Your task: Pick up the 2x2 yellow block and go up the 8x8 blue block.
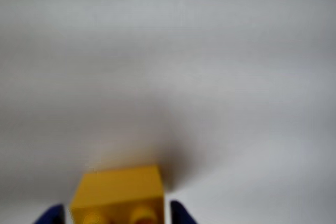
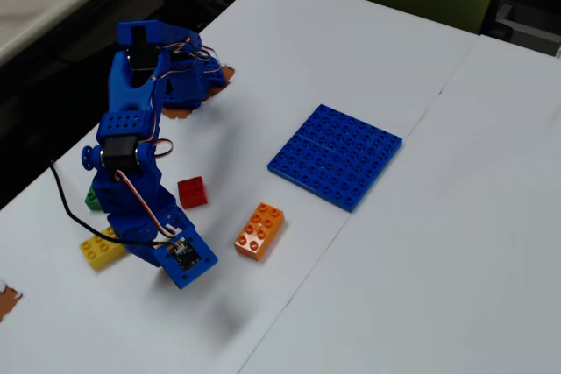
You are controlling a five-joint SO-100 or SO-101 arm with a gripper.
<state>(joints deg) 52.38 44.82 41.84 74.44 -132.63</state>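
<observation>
While the tool (image 1: 116, 217) seemingly grips the 2x2 yellow block (image 1: 119, 190), blur hides contact.

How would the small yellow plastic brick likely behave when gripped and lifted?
The small yellow plastic brick looks rigid, so it probably won't flex. Its smooth faces might slip between the tool's blue tips. Flat sides suggest it won't roll.

No readable text, label, brand, number or sign appears in either view.

The blue jaws flank the 2x2 yellow block (image 1: 118, 192) above a blurred white table (image 1: 210, 51).
</observation>
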